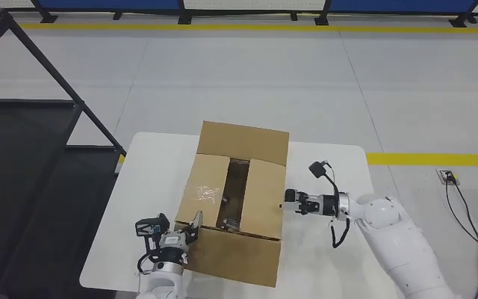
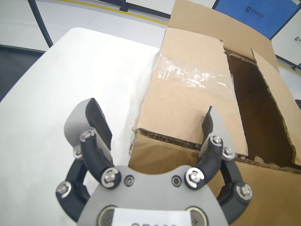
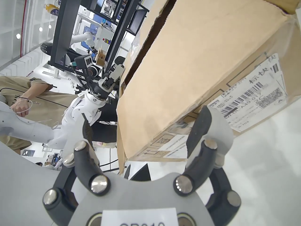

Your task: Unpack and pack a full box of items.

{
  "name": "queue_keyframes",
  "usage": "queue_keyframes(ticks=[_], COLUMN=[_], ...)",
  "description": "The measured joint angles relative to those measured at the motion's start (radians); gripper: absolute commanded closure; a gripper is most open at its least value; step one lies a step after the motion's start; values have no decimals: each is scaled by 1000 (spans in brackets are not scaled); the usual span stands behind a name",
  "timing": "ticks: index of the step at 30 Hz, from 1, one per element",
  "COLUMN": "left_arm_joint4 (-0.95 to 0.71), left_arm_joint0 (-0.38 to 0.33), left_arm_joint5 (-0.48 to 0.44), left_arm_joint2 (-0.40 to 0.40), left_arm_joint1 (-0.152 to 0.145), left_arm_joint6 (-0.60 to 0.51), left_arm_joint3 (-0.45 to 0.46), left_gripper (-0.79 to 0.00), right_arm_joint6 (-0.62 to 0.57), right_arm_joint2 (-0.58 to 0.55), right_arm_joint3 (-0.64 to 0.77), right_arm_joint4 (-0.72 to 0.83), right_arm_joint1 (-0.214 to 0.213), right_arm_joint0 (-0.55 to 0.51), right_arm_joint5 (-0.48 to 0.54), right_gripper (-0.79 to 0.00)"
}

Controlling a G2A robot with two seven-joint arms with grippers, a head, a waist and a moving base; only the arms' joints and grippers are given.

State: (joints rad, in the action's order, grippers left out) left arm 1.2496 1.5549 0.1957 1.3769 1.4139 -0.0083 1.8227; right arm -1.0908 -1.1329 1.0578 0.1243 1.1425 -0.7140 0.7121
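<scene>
Pale grey floor [image 1: 246, 75]; yellow line [image 1: 224, 27] ran along blue panels [image 1: 104, 4] at far edge. Left of white table [image 1: 142, 202] stood black frame [image 1: 75, 105].

Items [image 1: 227, 215] inside the box [image 1: 240, 142] lie in shadow between its flaps [image 1: 264, 198]; kind unreadable. Left wrist view crops the box.

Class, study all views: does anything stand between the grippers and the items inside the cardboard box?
Yes. Two top flaps lie partly folded over the box, leaving only a narrow dark slot between them. The left gripper and right gripper, both open, sit outside the box.
</scene>
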Motion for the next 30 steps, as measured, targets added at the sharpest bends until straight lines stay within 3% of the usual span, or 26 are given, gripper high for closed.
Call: queue_keyframes(ticks=[11,17,20,25,30], left_arm_joint4=[-25,-114,-194,-450,-751], left_arm_joint0=[25,52,79,172,215], left_arm_joint5=[-46,-57,-68,-131,-211], left_arm_joint2=[20,58,104,278,514], left_arm_joint1=[-4,-4,-4,-6,-16], left_arm_joint6=[18,64,102,166,88], left_arm_joint3=[38,97,148,240,170], left_gripper=[-785,-785,-785,-785,-785], right_arm_joint6=[208,230,230,230,265], right_arm_joint2=[-28,54,56,55,99], right_arm_joint3=[103,144,143,143,169], right_arm_joint4=[122,230,232,231,161], right_arm_joint1=[5,32,33,32,42], right_arm_joint0=[-53,-16,-13,-14,-7], right_arm_joint5=[64,-45,-48,-46,-142], right_gripper=[-785,-785,-785,-785,-785])
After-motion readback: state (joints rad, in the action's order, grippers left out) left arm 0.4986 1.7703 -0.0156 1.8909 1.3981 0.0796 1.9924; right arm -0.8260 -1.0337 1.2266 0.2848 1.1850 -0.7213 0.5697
